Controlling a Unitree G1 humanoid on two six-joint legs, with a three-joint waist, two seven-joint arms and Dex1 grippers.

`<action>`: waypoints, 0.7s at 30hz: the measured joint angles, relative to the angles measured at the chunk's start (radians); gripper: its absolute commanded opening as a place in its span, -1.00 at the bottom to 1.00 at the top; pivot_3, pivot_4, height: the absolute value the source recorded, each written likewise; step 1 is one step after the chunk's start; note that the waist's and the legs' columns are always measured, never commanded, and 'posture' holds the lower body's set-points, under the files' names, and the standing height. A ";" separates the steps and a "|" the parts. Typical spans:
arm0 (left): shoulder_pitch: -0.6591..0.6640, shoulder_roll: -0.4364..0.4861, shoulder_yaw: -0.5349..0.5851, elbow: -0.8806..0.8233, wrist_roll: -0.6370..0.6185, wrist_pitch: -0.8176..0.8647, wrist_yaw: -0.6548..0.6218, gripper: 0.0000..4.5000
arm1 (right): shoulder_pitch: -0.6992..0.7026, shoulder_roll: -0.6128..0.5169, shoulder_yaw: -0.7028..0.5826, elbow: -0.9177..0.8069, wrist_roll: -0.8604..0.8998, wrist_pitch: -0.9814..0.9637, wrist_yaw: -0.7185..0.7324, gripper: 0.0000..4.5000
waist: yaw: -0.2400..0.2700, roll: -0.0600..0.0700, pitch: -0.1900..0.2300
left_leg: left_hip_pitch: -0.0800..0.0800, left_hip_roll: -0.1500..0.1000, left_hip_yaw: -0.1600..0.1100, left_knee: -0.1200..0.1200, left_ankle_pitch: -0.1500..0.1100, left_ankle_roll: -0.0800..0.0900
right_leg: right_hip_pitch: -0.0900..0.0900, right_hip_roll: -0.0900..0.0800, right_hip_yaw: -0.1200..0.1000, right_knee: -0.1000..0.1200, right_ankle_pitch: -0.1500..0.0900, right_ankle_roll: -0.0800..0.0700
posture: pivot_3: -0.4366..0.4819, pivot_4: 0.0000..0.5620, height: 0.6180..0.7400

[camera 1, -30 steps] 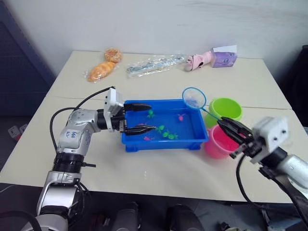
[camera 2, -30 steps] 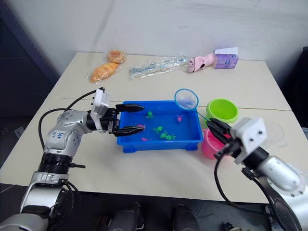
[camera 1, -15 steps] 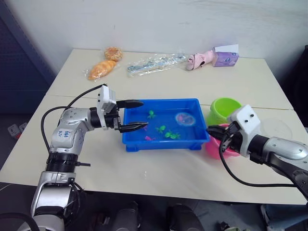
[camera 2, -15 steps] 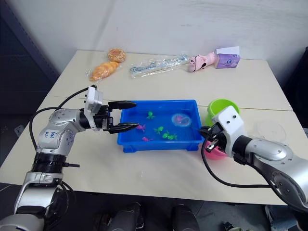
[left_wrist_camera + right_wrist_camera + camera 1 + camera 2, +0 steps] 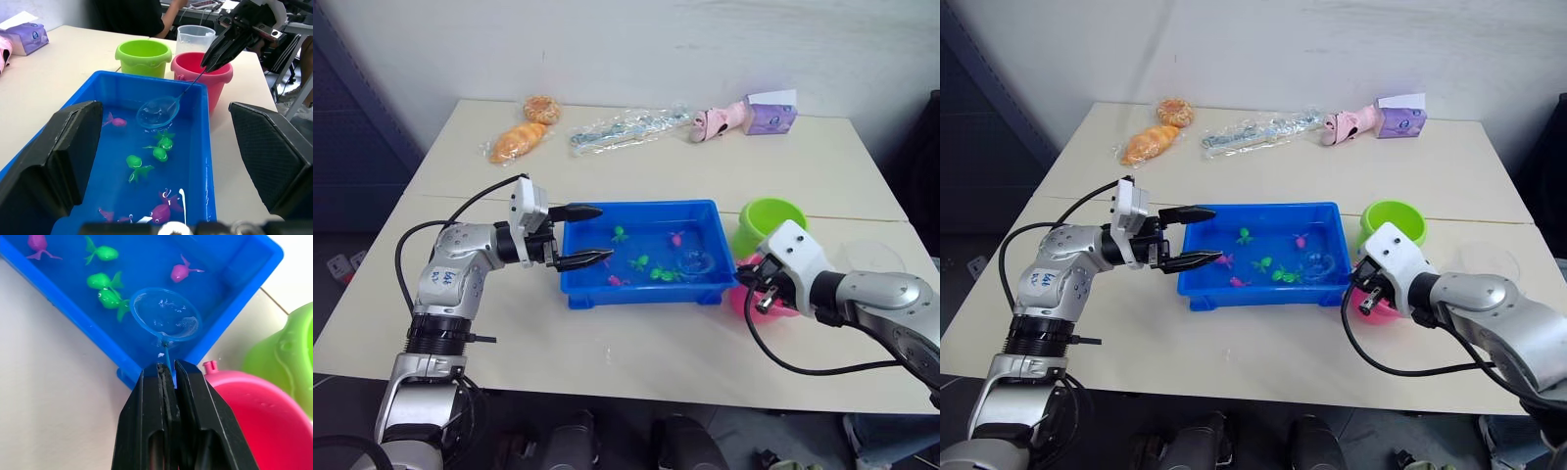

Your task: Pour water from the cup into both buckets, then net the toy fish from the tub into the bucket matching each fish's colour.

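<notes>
Right gripper [image 5: 167, 374] pinches the net [image 5: 166, 315] by its handle, ring dipped in the tub [image 5: 578, 290] at its right end beside green fish [image 5: 101, 281]; left gripper [image 5: 589, 235] spread wide over the tub's left rim.

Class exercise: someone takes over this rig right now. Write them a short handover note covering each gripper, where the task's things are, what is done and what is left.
Right gripper: shut on the thin blue handle of the light blue round scoop net, whose ring sits in the shallow bright blue plastic tub, no fish in it.
Left gripper: open, at the tub's left end.
Green and pink toy fish all lie in the tub.
Lime green bucket and pink bucket stand by the tub's right end, the clear plastic cup to the right of them.
Done: pouring cannot be confirmed.
Left: net and sort the fish by colour.
</notes>
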 measured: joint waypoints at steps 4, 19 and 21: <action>0.008 0.002 0.003 -0.016 0.000 -0.002 0.006 0.97 | -0.064 0.038 0.057 0.048 -0.056 0.003 0.002 -1.00 | 0.000 0.000 0.000 | 0.000 0.000 0.000 0.000 0.000 0.000 | 0.000 0.000 0.000 0.000 0.000 0.000 | -0.05 -0.47 1.00; 0.033 0.006 0.012 -0.061 0.000 0.001 0.023 0.97 | -0.271 0.205 0.222 0.231 -0.260 -0.010 0.038 -1.00 | -0.001 0.000 0.000 | -0.001 0.000 0.000 -0.001 0.001 -0.001 | -0.002 0.000 0.000 0.001 0.000 0.000 | -0.05 -0.47 1.00; 0.034 0.006 0.012 -0.062 0.000 0.001 0.027 0.97 | -0.279 0.222 0.224 0.247 -0.275 -0.009 0.041 -1.00 | 0.001 0.000 0.000 | -0.001 0.000 0.000 0.000 0.000 -0.001 | -0.002 0.000 0.000 0.001 0.000 0.000 | -0.05 -0.47 1.00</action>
